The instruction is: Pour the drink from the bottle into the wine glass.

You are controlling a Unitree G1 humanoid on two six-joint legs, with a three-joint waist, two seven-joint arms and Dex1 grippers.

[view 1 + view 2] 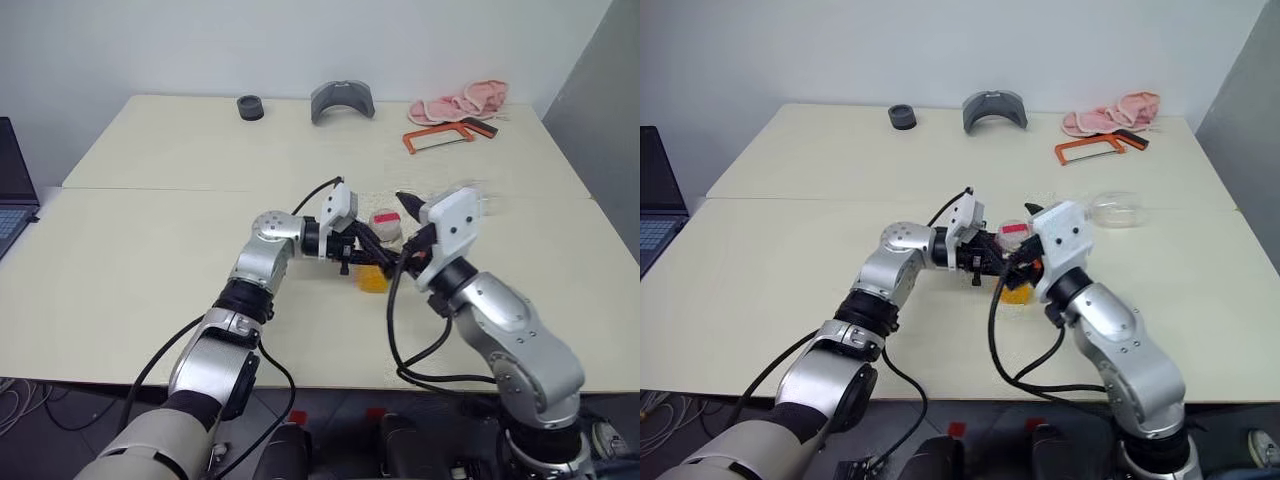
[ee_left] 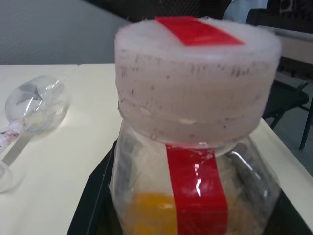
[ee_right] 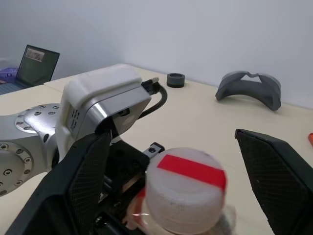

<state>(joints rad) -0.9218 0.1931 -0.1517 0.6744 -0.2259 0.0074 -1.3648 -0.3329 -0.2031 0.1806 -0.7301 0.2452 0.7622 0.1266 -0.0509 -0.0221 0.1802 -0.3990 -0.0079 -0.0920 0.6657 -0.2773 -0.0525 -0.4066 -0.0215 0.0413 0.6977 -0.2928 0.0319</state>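
1. Head views: at frame centre, your left gripper point(image 1: 358, 252) clamps the bottle point(image 1: 378, 250); the wine glass point(image 1: 1118, 209) lies tipped over to the right.
2. Left wrist view: cap point(image 2: 198, 83) still on, drink point(image 2: 149, 213) unpoured.
3. Right wrist view: your right gripper point(image 3: 183, 188) fingers spread wide around the cap.

Count of items on the pale cream counter point(image 1: 150, 290): one small clear plastic bottle point(image 2: 195, 161) with red label strip and white cap crossed by a red band, part-filled with orange-yellow liquid point(image 2: 149, 213); one clear stemmed wine glass point(image 1: 1118, 209), lying on its side; one small dark grey ring-shaped part point(image 1: 250, 107); one grey curved plastic shell point(image 1: 341, 100); one orange-framed hacksaw point(image 1: 440, 136); one bundle of pink cloth point(image 1: 462, 101). One laptop point(image 1: 12, 195) at the counter's left edge. Two robot arms, each with one black two-fingered pincer: left pincer point(image 1: 352, 250), right pincer point(image 3: 183, 181).
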